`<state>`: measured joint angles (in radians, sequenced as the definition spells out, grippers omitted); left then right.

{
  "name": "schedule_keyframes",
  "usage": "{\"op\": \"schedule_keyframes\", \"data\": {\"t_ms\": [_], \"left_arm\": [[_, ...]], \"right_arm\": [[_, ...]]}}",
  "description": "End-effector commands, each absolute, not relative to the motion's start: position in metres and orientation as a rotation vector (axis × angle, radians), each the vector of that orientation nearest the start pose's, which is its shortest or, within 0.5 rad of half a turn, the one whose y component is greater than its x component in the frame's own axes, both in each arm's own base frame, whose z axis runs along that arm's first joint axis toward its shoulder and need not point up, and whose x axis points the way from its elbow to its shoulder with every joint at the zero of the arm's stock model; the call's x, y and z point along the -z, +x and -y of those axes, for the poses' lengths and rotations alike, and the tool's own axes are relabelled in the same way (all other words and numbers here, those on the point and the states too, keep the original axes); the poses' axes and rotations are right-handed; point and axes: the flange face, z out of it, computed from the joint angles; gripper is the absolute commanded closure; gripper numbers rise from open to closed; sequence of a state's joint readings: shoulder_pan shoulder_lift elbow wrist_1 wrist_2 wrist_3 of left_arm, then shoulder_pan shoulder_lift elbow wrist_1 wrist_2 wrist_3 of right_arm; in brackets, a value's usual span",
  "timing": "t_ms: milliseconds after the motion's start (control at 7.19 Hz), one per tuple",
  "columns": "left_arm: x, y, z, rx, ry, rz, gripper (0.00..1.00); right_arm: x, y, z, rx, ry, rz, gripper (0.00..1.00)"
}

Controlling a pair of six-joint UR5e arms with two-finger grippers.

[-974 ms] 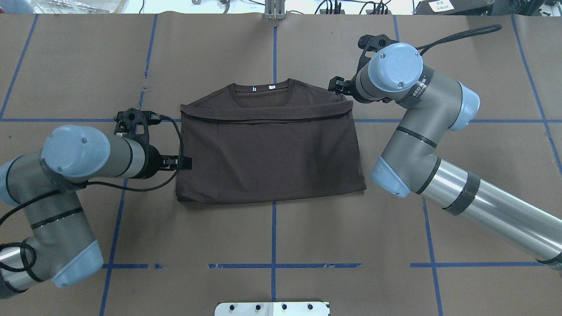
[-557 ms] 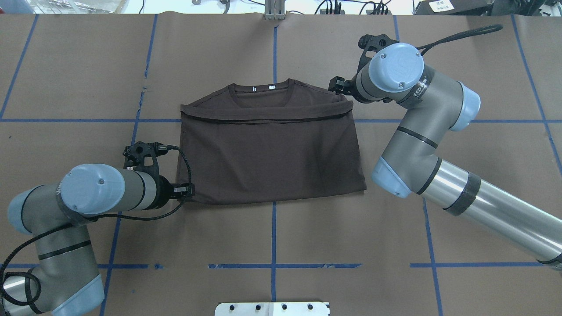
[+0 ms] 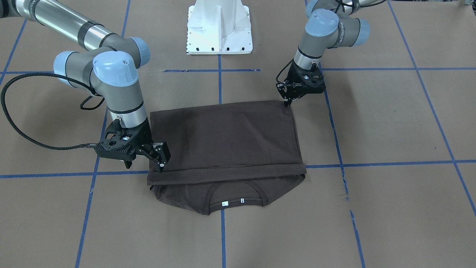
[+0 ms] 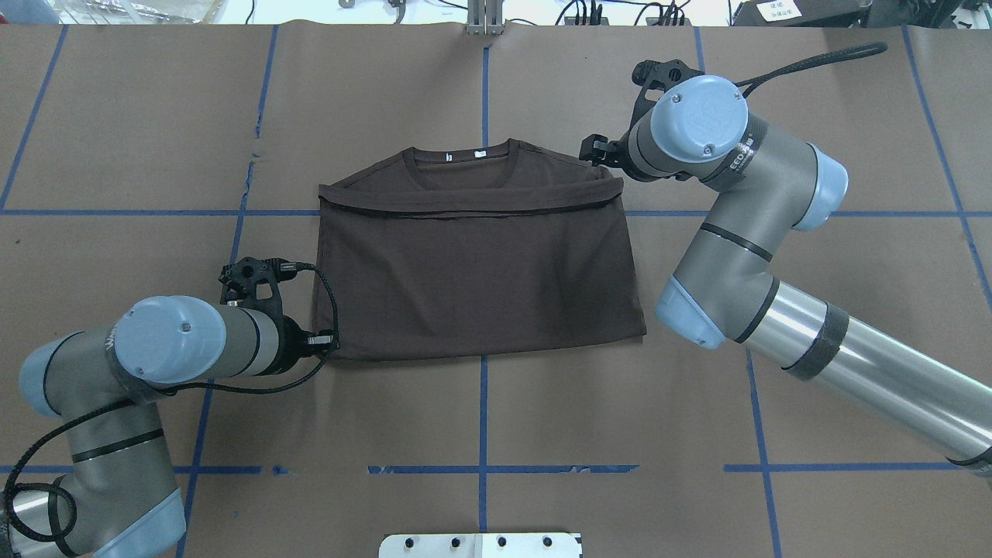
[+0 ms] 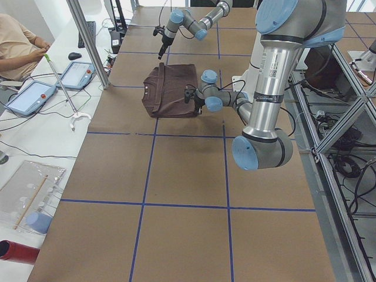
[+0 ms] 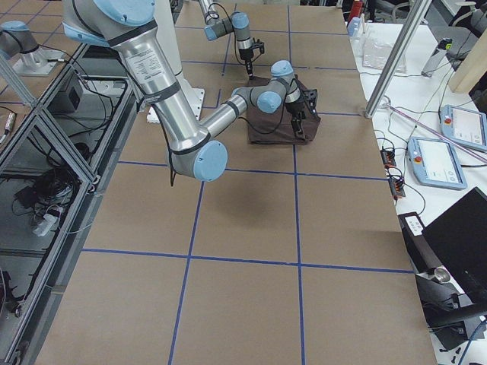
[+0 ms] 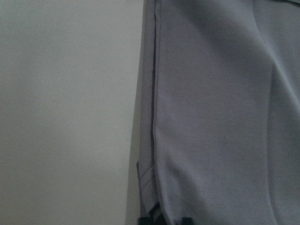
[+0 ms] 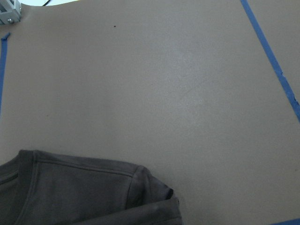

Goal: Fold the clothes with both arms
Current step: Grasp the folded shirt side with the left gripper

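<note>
Shirt (image 4: pixel 480 271) is soft and limp; I'd pinch both layers at its corners; left gripper (image 3: pixel 287 100) and right gripper (image 3: pixel 162 166) sit there, the left closing, the right open.

Open table (image 4: pixel 480 418) all round the T-shirt (image 4: pixel 480 279); left gripper (image 4: pixel 329 339) crowds its near-left corner, right gripper (image 4: pixel 595 149) its far-right.
</note>
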<state>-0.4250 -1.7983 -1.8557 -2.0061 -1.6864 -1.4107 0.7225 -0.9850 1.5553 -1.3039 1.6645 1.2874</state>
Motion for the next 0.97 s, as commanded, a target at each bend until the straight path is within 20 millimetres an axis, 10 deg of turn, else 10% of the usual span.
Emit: {"op": "schedule_keyframes", "data": {"t_ms": [0, 278, 557, 835], "left_arm": [[-0.363, 0.473, 0.349, 0.181, 0.176, -0.933, 1.00], [-0.377, 0.439, 0.387, 0.114, 0.280, -0.876, 1.00], [-0.428, 0.386, 0.498, 0.084, 0.401, -0.710, 1.00], [-0.423, 0.374, 0.640, 0.138, 0.462, -0.622, 1.00]], "right_arm": [[-0.298, -0.447, 0.560, -0.375, 0.328, 0.779, 0.00], [-0.298, -0.448, 0.559, -0.377, 0.327, 0.780, 0.00], [-0.297, -0.448, 0.559, -0.384, 0.324, 0.782, 0.00], [-0.297, -0.446, 0.557, -0.388, 0.323, 0.785, 0.00]]}}
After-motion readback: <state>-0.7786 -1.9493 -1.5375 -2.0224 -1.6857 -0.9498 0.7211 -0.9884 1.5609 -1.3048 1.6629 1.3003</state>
